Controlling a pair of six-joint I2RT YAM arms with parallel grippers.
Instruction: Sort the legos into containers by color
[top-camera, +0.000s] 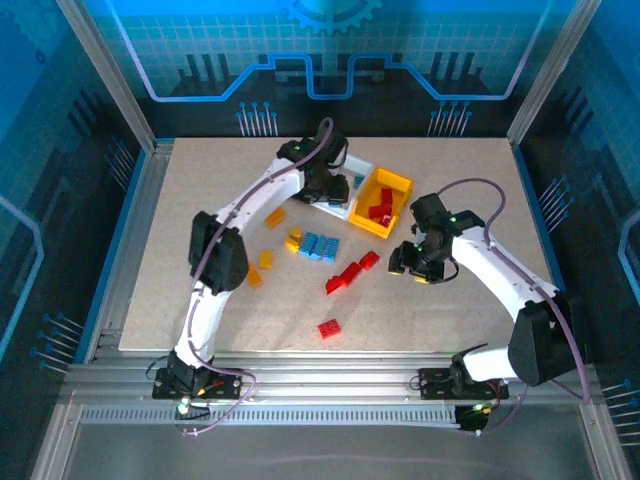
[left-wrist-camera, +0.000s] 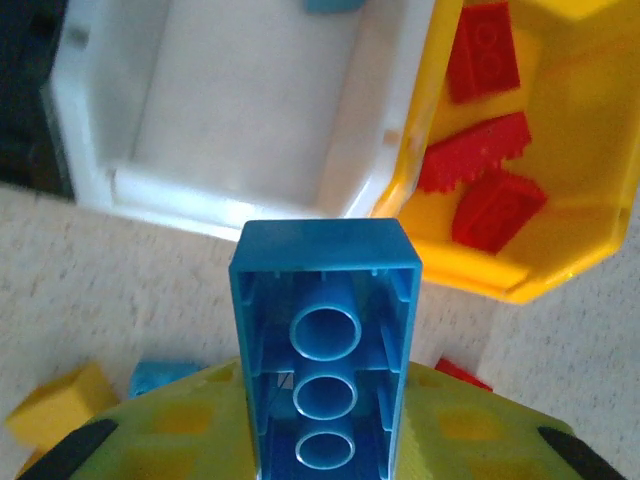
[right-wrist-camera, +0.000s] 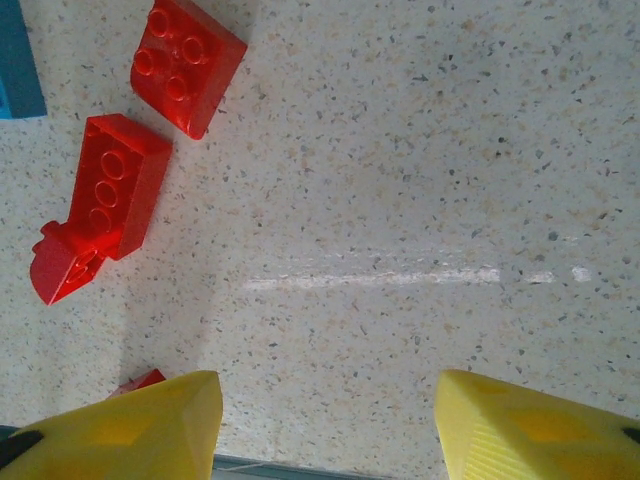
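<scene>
Nearest you, a lone red studded plastic brick (top-camera: 328, 328) lies on the speckled beige surface (top-camera: 200, 300). Beyond it sit three red bricks (top-camera: 352, 272), a cluster of light blue bricks (top-camera: 318, 245) and scattered orange-yellow bricks (top-camera: 265, 258). Your right tool (top-camera: 412, 262) hovers over bare surface just right of that trio, jaws parted and empty. Farther back, your left tool (top-camera: 322, 185) is opening around a single light blue brick (left-wrist-camera: 325, 340) at the near rim of the white plastic bin (left-wrist-camera: 250, 120). Touching that, the yellow-orange plastic bin (top-camera: 395, 175) holds sorted red bricks (left-wrist-camera: 490, 200).
</scene>
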